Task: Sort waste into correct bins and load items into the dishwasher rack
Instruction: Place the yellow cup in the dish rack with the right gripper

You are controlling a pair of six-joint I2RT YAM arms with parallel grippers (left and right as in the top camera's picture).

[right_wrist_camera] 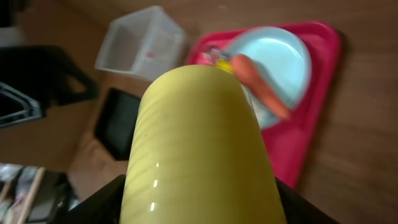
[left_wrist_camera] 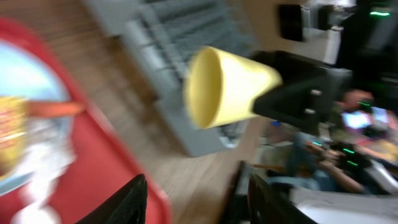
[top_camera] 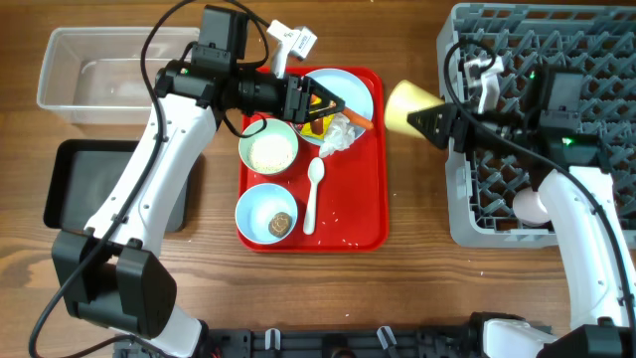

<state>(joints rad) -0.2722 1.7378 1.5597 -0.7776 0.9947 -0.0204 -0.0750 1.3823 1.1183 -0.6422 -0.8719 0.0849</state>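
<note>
The right gripper [top_camera: 429, 121] clamps the yellow cup [top_camera: 405, 104], tipped on its side with its mouth facing left, above the desk [top_camera: 417, 288] between the red tray [top_camera: 368, 234] and the dishwasher rack [top_camera: 462, 214]. The left gripper [top_camera: 323, 104] hangs with jaws apart and empty over the blue plate [top_camera: 356, 88] at the tray's far end, beside a carrot piece [top_camera: 358, 120] and tissue [top_camera: 338, 137].
</note>
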